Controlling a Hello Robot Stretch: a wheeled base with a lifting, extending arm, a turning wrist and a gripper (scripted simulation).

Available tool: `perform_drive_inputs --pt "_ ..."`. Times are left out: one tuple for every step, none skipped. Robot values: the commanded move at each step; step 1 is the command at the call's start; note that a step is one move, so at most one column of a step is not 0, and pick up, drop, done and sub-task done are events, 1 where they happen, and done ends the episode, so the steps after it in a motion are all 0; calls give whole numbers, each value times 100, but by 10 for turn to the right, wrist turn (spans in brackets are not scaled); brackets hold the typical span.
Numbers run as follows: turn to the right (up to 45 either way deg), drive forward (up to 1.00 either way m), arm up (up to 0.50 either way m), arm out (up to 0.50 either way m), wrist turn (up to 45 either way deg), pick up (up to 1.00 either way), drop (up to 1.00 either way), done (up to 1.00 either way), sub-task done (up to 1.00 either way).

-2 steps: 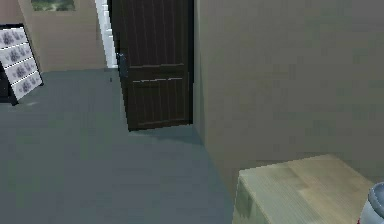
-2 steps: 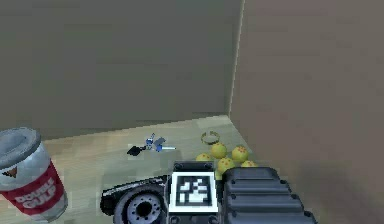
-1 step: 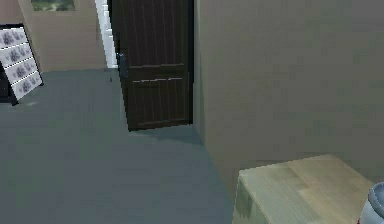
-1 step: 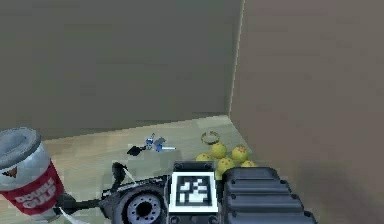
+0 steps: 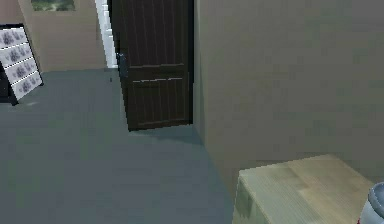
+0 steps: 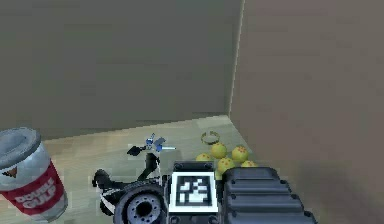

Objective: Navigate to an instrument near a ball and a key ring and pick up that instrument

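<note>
Gripper (image 6: 104,194) at near edge of wooden tabletop (image 6: 90,150); cannot tell whether it holds anything. Small blue-white object (image 6: 153,146) just beyond it, yellow balls (image 6: 226,157) near wall corner, can (image 6: 30,175) at left. Cannot tell which item is instrument.

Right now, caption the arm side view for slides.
Wooden tabletop with a red-labelled can, round yellow things and the pincer.

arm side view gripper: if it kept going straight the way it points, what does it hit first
Probably the red-and-white can. The gripper seems to point toward the view's left, and the can stands that way on the tabletop. Depth is unclear, so it might pass beside it.
</note>
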Motion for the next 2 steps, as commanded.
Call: perform_drive_inputs --pt "0 0 0 0 0 100 0 0 0" --pt "0 0 0 0 0 0 0 100 0"
